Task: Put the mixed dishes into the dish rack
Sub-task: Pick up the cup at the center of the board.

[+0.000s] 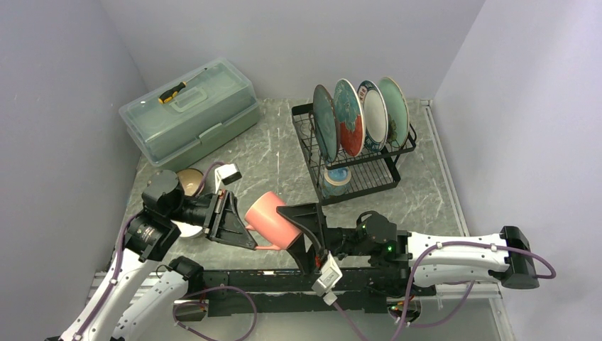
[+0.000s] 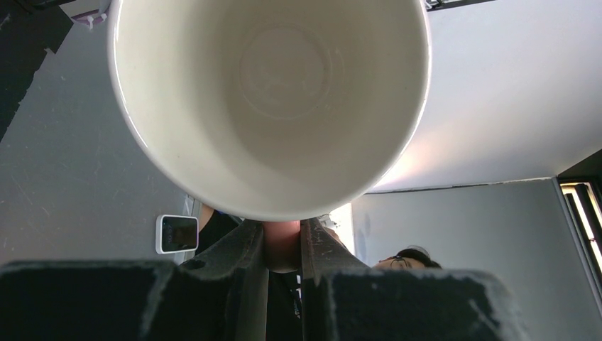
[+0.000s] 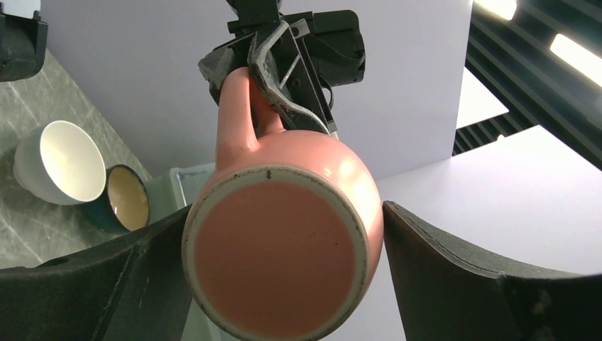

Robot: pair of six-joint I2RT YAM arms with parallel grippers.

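Clamping the pink mug [image 1: 272, 219] by its handle, left hand [image 2: 282, 249] meets open right hand [image 1: 298, 238] flanking it — white bowl [image 3: 60, 160] nearby.

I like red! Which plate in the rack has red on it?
The second plate from the left, teal above and red below. The teal plate, white plate and pale green plate show no red.

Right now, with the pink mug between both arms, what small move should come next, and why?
Probably close the right end effector on the body of the pink ceramic mug. Its jaws stand open either side of the base, while the left end effector clamps the handle: it looks like a handover.
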